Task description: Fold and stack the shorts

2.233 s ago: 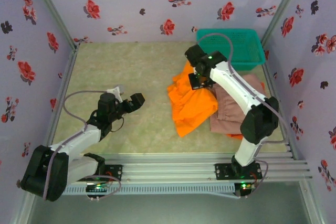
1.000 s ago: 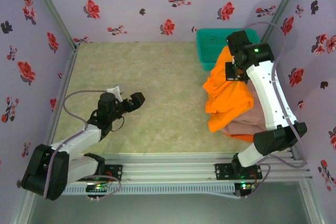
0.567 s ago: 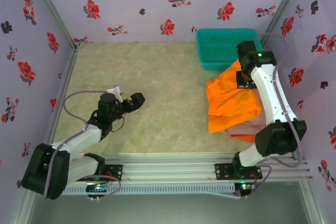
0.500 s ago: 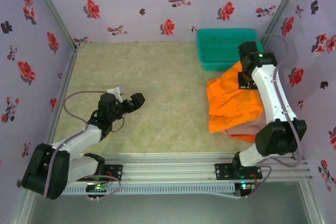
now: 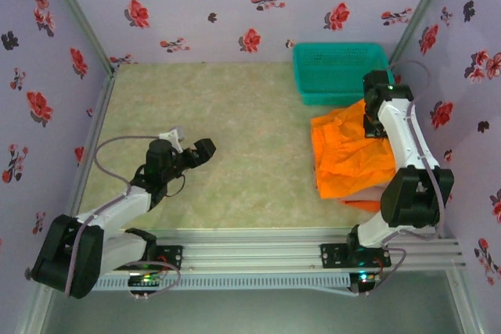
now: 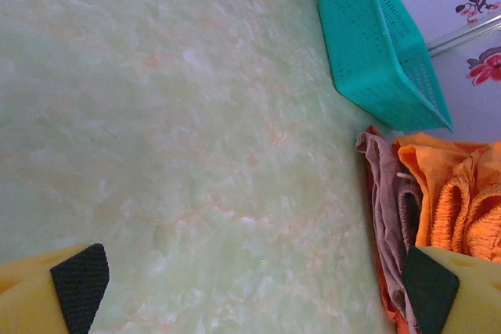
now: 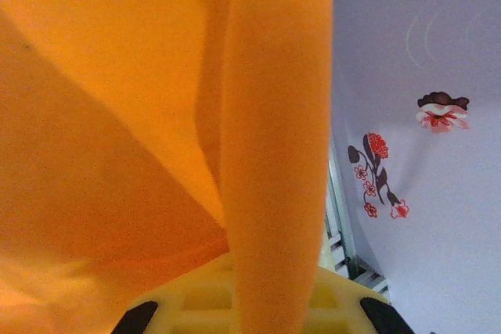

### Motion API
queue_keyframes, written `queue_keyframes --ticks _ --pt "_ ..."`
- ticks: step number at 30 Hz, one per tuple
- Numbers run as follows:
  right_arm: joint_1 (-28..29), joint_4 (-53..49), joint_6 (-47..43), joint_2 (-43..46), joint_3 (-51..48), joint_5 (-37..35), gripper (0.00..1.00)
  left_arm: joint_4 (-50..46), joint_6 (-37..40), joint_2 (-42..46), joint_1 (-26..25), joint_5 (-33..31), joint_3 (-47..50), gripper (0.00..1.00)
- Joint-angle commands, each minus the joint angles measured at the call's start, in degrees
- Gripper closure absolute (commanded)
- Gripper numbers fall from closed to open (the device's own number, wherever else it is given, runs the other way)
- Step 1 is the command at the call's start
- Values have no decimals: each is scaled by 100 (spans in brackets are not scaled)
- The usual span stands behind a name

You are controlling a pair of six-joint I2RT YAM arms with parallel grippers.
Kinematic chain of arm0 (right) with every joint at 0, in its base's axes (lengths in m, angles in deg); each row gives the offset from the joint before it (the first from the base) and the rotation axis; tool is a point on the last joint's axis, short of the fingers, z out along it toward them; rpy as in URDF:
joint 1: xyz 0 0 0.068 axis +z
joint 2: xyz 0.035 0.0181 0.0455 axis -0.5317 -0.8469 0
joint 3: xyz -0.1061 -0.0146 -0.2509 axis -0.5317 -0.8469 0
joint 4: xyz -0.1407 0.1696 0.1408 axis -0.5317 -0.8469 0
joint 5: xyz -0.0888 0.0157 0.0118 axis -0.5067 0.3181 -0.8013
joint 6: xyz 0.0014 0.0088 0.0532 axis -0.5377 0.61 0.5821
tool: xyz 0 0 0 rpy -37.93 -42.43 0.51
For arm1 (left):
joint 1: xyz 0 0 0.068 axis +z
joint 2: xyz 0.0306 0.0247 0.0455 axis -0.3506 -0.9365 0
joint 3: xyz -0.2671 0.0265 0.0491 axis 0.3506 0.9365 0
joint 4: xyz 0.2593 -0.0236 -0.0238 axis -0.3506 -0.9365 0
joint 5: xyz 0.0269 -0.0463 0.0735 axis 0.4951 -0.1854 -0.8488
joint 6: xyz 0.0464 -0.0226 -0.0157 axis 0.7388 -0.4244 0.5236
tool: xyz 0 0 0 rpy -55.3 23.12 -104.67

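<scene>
While the orange shorts (image 5: 352, 150) are being pinched at their far right edge by the right claw (image 5: 374, 121), they are lying spread on the right side of the table (image 5: 235, 107), just in front of the green basket (image 5: 340, 68). The right claw is being held pressed together on the cloth. From the right wrist, a fold of the orange shorts (image 7: 274, 154) is being seen running down into the right claw (image 7: 258, 314) between its dark pads (image 7: 135, 320), with the flowered wall (image 7: 423, 193) beyond. Whether more than one garment is being gripped cannot be told. A strip of further orange cloth (image 5: 362, 205) is being shown at the near edge of the pile, beneath the top garment.

The left claw (image 5: 190, 143) is being held spread wide over the left-centre of the table, well apart from the pile. From the left wrist, the left claw (image 6: 254, 291) is being shown with its black pads (image 6: 78, 287) at opposite sides of the view, above the table surface (image 6: 180, 115). In that view pink-beige shorts (image 6: 387, 193) are being seen bunched along the edge of the pile, touching the orange shorts (image 6: 458, 185), and the basket (image 6: 383, 44) is standing just beyond the pile.
</scene>
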Motion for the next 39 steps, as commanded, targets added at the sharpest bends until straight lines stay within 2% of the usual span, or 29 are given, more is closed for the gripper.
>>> queue_keyframes --ticks 1,4,7,9,11,12,13,17,20,25,27,30,34,39 --pt "-100 236 -31 -212 -72 -647 94 108 1 122 47 -110 93 1" --pt "-155 221 76 -482 -65 -942 88 84 12 163 49 -127 102 1" --pt "-231 40 305 -884 12 -1518 73 60 20 210 48 -154 119 1" --pt "-368 -356 681 -1173 291 -1831 45 14 33 251 60 -154 111 1" --pt "-472 -528 919 -1230 459 -1808 13 -79 65 316 52 -163 102 1" --pt "-474 -483 956 -1142 480 -1626 8 -123 87 358 68 -171 102 1" --pt "-474 -335 981 -947 482 -1134 7 -171 100 406 68 -188 102 1" --pt "-492 941 1236 257 69 1787 1 -278 152 499 78 -277 111 1" --pt "-492 1930 1633 813 -245 3621 1 -287 162 466 84 -277 72 1" --pt "-468 2593 2371 501 -236 5596 1 -270 171 407 80 -288 32 1" --pt "-379 2621 2569 259 -260 5919 1 -261 171 394 87 -285 32 1" --pt "-120 2641 2719 82 -452 6019 1 -252 158 395 85 -292 48 1" --pt "106 3385 3043 22 -1089 6009 1 -251 163 402 86 -303 58 1" --pt "76 4001 3027 -584 -1371 5964 1 -342 237 441 87 -303 8 1"
